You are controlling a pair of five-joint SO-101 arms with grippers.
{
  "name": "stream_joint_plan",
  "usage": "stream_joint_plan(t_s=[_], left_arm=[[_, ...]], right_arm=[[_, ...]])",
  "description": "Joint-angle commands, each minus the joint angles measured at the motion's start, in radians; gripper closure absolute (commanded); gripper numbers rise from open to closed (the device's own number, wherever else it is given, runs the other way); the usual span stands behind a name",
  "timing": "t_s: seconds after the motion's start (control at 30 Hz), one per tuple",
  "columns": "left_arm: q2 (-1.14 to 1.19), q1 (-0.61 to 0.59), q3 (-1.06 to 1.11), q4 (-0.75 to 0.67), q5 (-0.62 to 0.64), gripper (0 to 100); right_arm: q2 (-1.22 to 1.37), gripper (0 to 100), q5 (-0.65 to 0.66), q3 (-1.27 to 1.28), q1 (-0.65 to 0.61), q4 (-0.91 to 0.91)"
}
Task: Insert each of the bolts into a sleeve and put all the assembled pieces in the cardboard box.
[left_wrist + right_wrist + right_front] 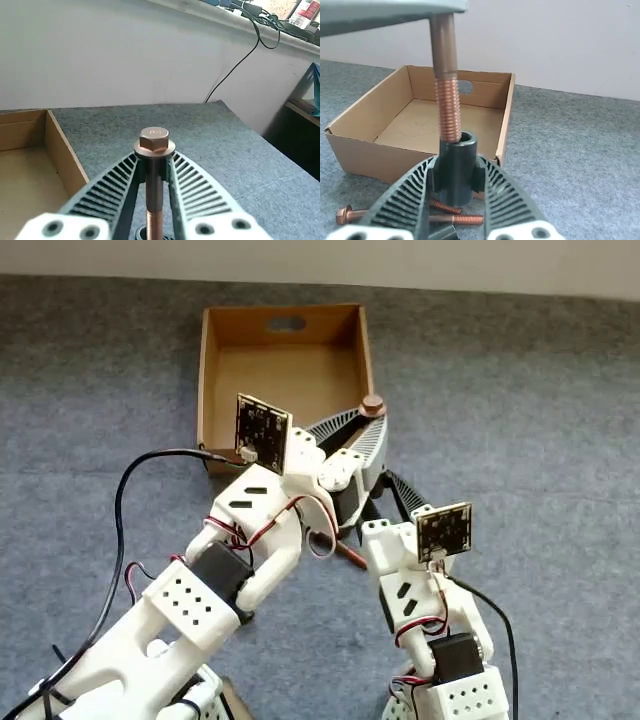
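A lab or workroom, it seems — a table (240, 160) covered in grey carpet, a plain white wall (100, 55), cables (241, 59) trailing from a ledge (225, 16).

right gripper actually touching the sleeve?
Touching. The right wrist view shows the right gripper with both fingers pressed against the sides of the dark sleeve, with no gap.

The left arm (250, 535) stretches forward and to the right from the near left corner. Its jaws are closed on a bolt (154, 140), which stands upright with its head up. The right arm (405, 590) rises close beside it, reaching less far. Its jaws clamp a sleeve (456, 167) just under the left arm's jaws.
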Motion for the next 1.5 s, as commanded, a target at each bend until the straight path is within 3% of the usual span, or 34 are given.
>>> stream_joint_plan(t_s=[0.0,0.47,0.6,0.73,1.13,1.33,1.47], left_arm=[[-0.013,-0.002,-0.062,-0.003,0.000,99],[-0.013,-0.002,-0.065,-0.003,-0.003,99],[-0.013,-0.001,-0.065,-0.003,-0.097,99],[-0.013,-0.002,-0.065,-0.005,-0.109,99],[0.110,0.004,-0.065,-0.114,-0.107,99],[0.062,0.007,-0.061,-0.104,-0.107,99],[0.047,0.008,-0.064,-0.009,-0.087,99]], right_arm=[[-0.007,99.2,0.009,0.024,0.012,-0.024],[-0.007,99.2,0.009,0.024,0.012,-0.024],[-0.007,99.2,0.009,0.024,0.012,-0.024],[-0.007,99.2,0.009,0.024,0.012,-0.024],[-0.007,99.2,0.009,0.024,0.012,-0.024],[-0.007,99.2,0.009,0.024,0.012,-0.024],[-0.007,99.2,0.009,0.024,0.012,-0.024]])
